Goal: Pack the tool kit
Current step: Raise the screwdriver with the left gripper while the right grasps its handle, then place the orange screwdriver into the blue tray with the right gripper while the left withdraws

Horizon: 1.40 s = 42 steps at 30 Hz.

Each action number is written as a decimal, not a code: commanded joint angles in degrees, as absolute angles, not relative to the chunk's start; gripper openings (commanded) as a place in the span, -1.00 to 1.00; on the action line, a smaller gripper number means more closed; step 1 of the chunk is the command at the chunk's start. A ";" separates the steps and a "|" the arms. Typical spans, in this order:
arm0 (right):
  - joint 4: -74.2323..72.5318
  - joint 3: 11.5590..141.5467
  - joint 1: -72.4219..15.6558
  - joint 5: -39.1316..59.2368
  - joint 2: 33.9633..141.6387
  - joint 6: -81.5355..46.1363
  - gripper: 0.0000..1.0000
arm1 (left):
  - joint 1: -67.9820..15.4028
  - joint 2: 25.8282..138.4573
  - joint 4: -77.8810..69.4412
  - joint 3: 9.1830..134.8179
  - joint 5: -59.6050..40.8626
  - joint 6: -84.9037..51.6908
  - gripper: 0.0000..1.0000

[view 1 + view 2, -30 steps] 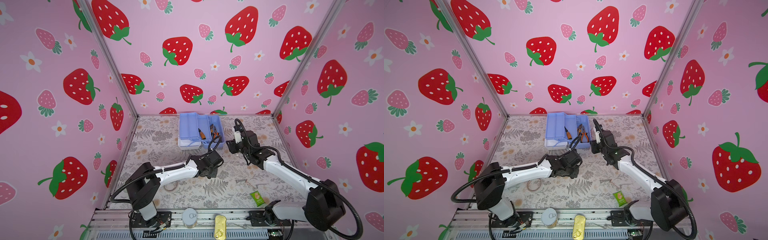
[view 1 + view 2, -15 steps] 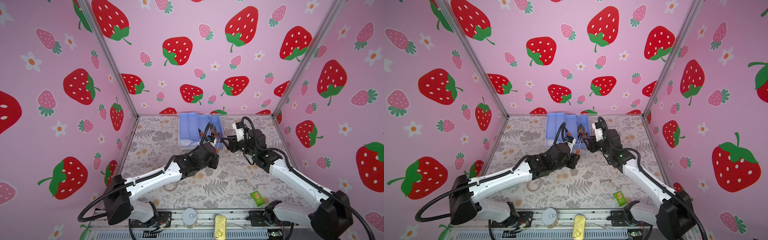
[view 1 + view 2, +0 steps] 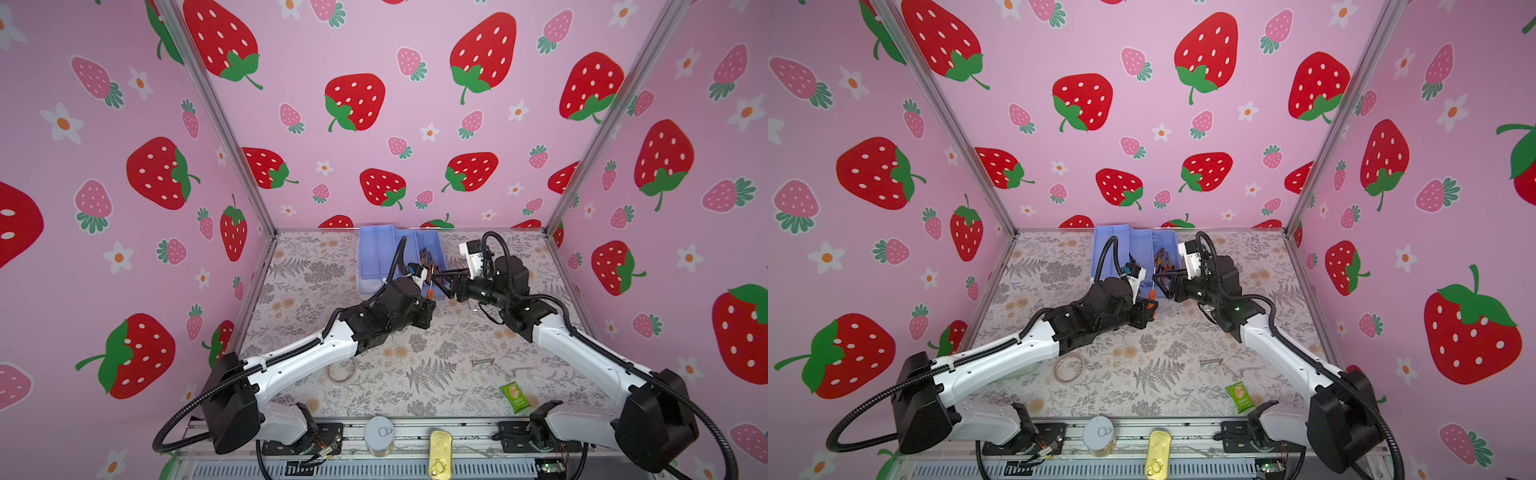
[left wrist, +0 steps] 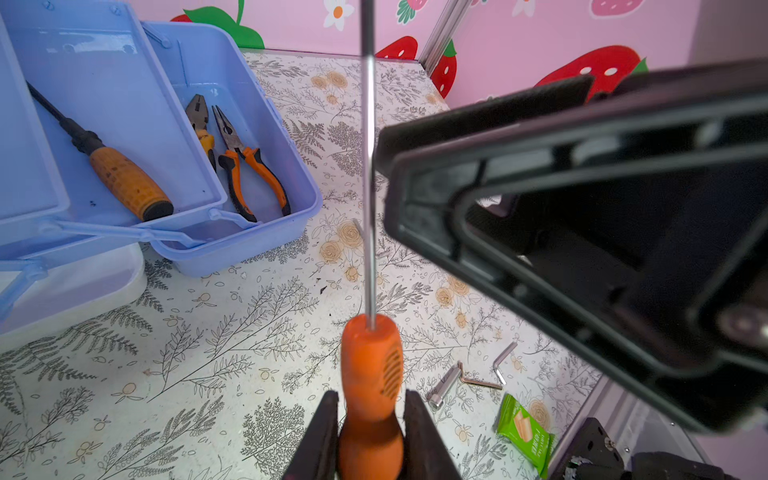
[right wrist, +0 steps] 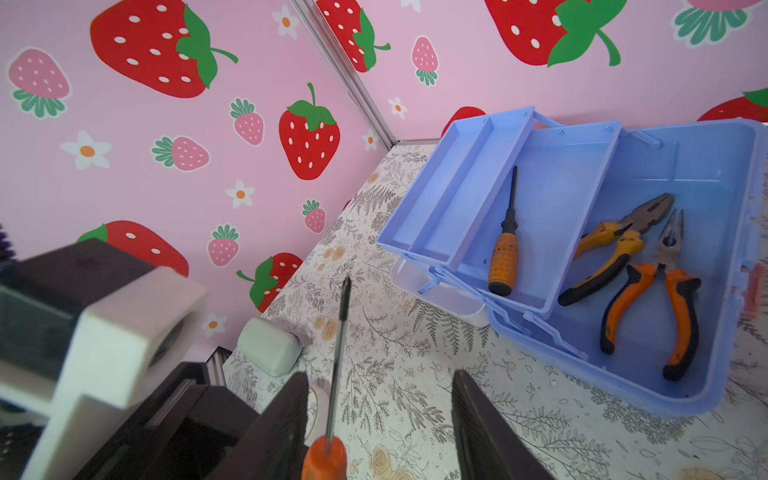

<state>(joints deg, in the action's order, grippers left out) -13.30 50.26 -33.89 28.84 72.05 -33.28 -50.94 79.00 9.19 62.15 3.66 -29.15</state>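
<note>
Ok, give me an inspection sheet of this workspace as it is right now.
Surface: floral table, tools and litter scattered.
Job's things: blue tool case open; pliers in its base, black-shafted screwdriver in a tray; hex keys loose on the table.
Clutter: green packet, pale green case; round tin and yellow tin by the front rail.
Grippers: left gripper shut on orange screwdriver; right gripper open, the shaft between its jaws.
Cables: black hose loops up beside the case.
Surroundings: strawberry-print walls.

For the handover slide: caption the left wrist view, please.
Left tool clamped on an orange-handled screwdriver; open blue tool kit holds a yellow-handled screwdriver, combination pliers and needle-nose pliers.
</note>
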 commanded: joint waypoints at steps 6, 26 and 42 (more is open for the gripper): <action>-16.19 47.02 -34.79 31.21 68.64 -34.83 0.16 | -47.57 78.82 5.12 62.10 -1.61 -30.27 -1.00; -14.32 54.31 -37.44 31.88 79.59 -32.84 -0.93 | -46.09 80.36 5.79 63.61 -3.73 -30.25 -0.81; 8.92 92.79 -35.68 15.01 110.79 -17.23 -1.00 | -41.21 58.32 12.92 47.90 23.12 -30.57 0.68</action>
